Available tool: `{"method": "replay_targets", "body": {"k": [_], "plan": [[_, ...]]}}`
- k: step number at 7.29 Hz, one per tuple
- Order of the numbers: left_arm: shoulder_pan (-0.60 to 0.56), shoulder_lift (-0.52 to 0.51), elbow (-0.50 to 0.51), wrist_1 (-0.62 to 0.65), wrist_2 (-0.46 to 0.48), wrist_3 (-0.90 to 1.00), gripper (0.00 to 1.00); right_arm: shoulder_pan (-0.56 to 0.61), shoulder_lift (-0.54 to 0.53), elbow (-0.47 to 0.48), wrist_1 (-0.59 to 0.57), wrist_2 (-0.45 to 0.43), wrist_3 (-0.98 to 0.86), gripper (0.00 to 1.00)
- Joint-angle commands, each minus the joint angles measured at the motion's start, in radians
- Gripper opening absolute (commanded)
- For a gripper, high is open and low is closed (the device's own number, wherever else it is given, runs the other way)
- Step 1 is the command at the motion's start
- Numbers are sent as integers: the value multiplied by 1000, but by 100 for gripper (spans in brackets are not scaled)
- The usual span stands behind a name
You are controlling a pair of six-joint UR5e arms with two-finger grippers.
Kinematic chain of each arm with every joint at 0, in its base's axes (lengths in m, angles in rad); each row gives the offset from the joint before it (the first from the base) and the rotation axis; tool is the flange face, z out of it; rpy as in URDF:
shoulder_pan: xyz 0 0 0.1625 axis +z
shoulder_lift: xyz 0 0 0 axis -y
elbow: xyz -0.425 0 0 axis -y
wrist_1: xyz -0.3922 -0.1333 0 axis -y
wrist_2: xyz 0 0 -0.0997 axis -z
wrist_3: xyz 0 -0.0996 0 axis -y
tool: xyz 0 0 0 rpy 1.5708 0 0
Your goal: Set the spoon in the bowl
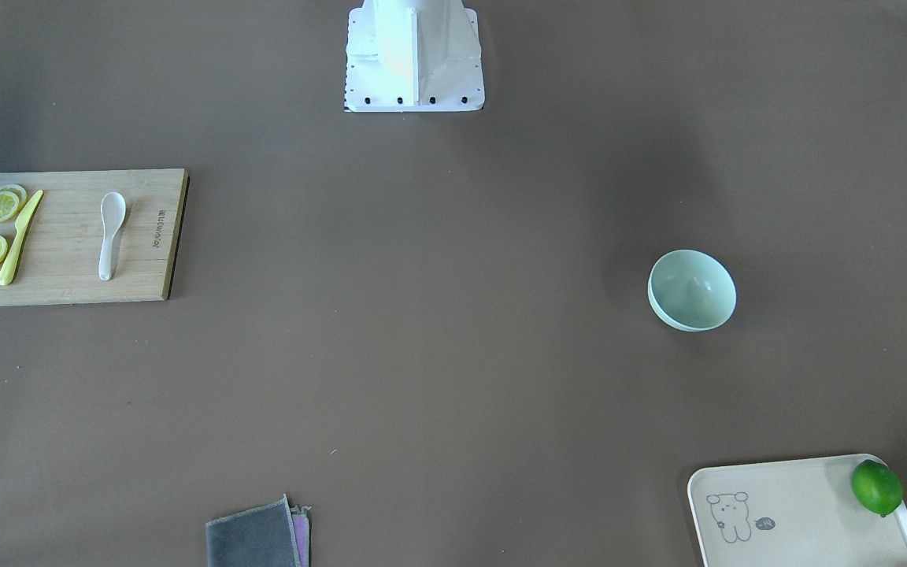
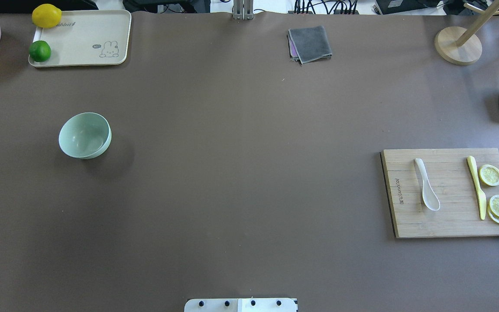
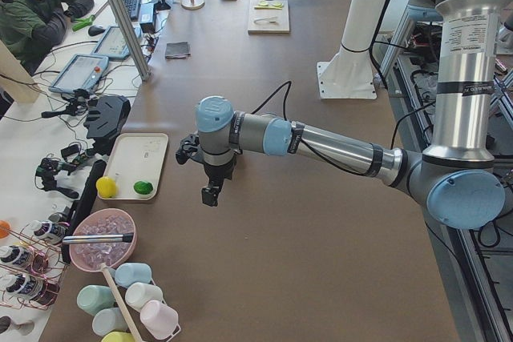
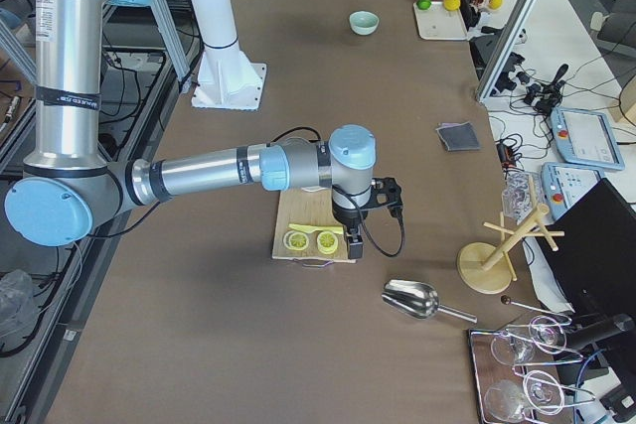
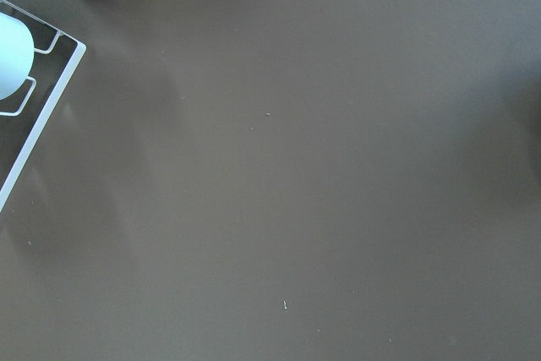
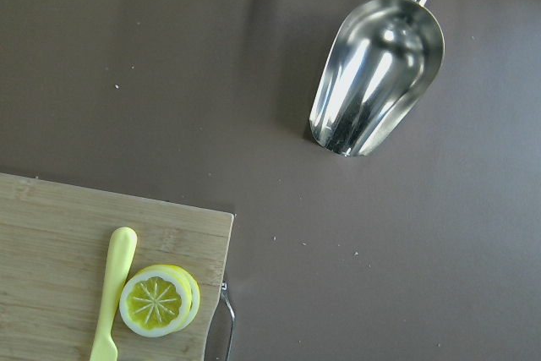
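The white spoon (image 1: 111,232) lies on a wooden cutting board (image 1: 68,272), scoop toward the robot; it also shows in the overhead view (image 2: 426,184). The mint-green bowl (image 1: 692,290) stands upright and empty on the table, far across from the spoon, also in the overhead view (image 2: 85,135). My left gripper (image 3: 210,194) hangs above the table near the bowl's side. My right gripper (image 4: 353,245) hangs above the cutting board's outer end. Both show only in the side views, so I cannot tell whether they are open or shut. Neither wrist view shows fingers.
A yellow knife (image 2: 477,186) and lemon slices (image 2: 490,175) share the board. A cream tray (image 2: 80,60) holds a lime (image 2: 40,51) and a lemon (image 2: 46,15). A grey cloth (image 2: 310,43), a metal scoop (image 6: 376,86) and a wooden stand (image 2: 457,45) lie at the far side.
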State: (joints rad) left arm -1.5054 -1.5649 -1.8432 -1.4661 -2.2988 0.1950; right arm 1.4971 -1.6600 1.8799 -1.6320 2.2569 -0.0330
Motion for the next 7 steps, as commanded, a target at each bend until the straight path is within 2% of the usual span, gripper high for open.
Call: {"method": "replay_targets", "body": {"k": [1,3,4,6,7], "plan": [[-1,-33,9,-72,-2,-3,98,0,69,10,4,-2,2,100],[-1,-38,54,-280,8,-5,98,12,127,15,15,1,5,100],[-2,-38,70,-342,9,-29,98,14,120,24,35,-2,11,100],[-1,-69,96,-379,19,-35,98,17,50,13,255,-11,27,100],[2,-64,108,-446,22,-69,98,-1,51,13,288,-5,153,100]]}}
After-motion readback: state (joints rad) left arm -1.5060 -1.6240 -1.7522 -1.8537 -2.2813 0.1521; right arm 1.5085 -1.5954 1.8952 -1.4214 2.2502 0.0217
